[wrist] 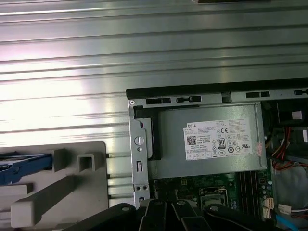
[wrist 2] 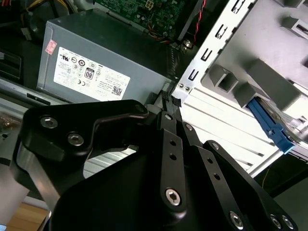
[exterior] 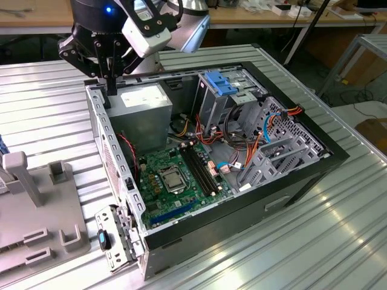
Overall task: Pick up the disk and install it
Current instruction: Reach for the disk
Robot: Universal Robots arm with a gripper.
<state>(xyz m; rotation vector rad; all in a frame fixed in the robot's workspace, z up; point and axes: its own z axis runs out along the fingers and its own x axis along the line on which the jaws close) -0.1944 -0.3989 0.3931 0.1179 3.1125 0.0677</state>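
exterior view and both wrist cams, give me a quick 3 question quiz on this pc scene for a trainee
1. Multiple choice: where does the disk lie?
A. in the drive cage
B. on the grey fixture beside the computer case
C. on top of the motherboard

2. True or false: the gripper is holding the disk.

3. Short answer: which part inside the computer case is the gripper nearest to?

Key
1. B
2. False. The gripper is shut on nothing, and the disk sits apart from it on the grey fixture.
3. The power supply, at the corner of the case.
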